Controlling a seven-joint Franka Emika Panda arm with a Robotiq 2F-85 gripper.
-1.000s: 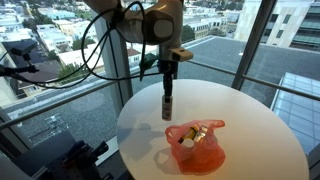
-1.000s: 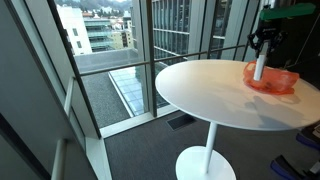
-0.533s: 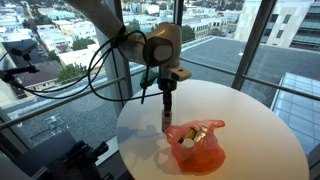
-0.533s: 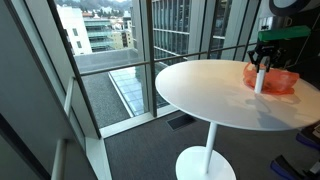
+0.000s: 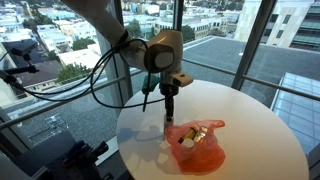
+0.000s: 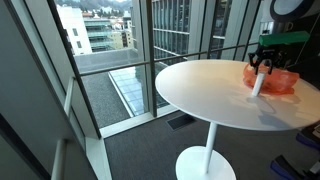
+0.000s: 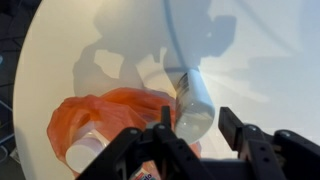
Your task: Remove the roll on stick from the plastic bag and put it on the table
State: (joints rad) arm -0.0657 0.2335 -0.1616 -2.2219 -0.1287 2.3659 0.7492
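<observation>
The roll-on stick (image 5: 167, 121), a white tube, stands on the round white table (image 5: 250, 130) just beside the orange plastic bag (image 5: 200, 148). It leans slightly in an exterior view (image 6: 258, 85). My gripper (image 5: 168, 106) is directly above it, jaws either side of its top. In the wrist view the stick (image 7: 192, 105) lies between the fingers of my gripper (image 7: 194, 114), with a thin gap at the right finger, so the jaws stand a little open. The bag (image 7: 100, 115) lies to the left of the stick.
The bag (image 6: 282, 80) still holds other items, including a white bottle (image 7: 85, 155) and a yellowish object (image 5: 202, 130). The table edge (image 6: 190, 100) drops off on all sides. Glass windows with railings stand close behind the table.
My gripper has come down with the stick from above the table until the stick reached the tabletop beside the bag. The stick now leans slightly and the jaws have parted a little.
</observation>
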